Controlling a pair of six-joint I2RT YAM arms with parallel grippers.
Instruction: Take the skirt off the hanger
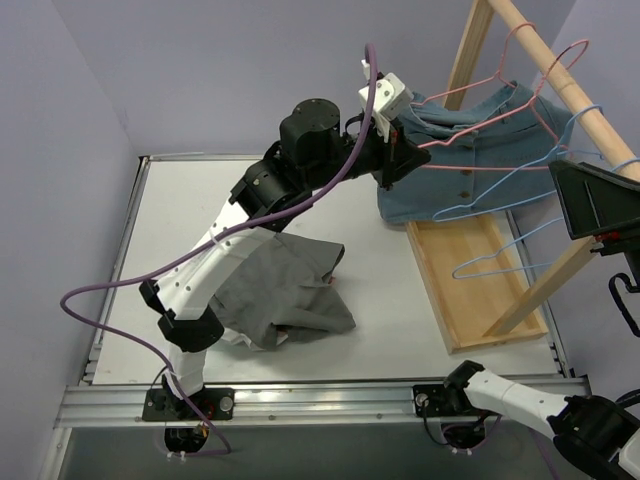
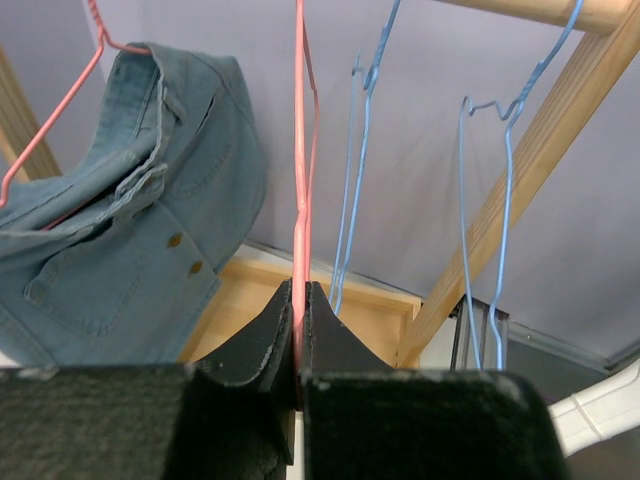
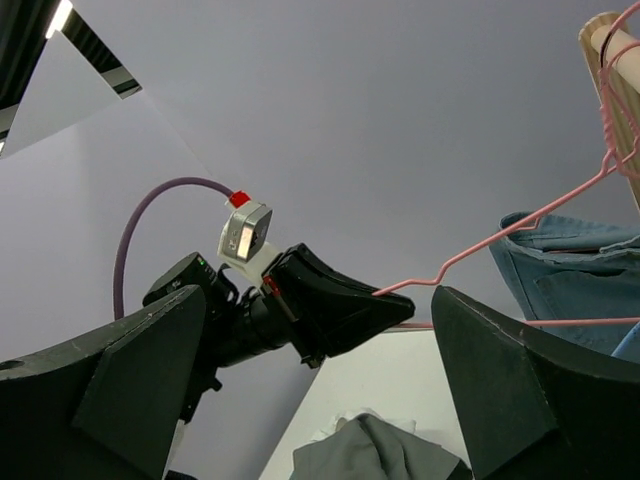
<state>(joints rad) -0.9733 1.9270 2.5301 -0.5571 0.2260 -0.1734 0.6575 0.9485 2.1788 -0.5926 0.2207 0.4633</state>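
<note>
A blue denim skirt [image 1: 480, 160] hangs on a pink wire hanger [image 1: 470, 128] from the wooden rail [image 1: 560, 70]. My left gripper [image 1: 398, 152] is shut on the left end of another, empty pink hanger, beside the skirt. In the left wrist view the pink wire [image 2: 299, 150] runs straight up from between the closed jaws [image 2: 298, 300], with the skirt [image 2: 130, 220] to the left. My right gripper [image 1: 590, 200] is open and empty at the right, near the rail. Its view shows the left gripper [image 3: 340, 315] holding the empty hanger [image 3: 520, 235], with the skirt [image 3: 565, 270] behind it.
A crumpled grey cloth [image 1: 285, 295] lies on the white table under the left arm. Empty blue hangers [image 1: 500, 190] hang on the rail beside the skirt. The rack's wooden base tray [image 1: 480, 280] and slanted post [image 1: 540, 285] stand at the right.
</note>
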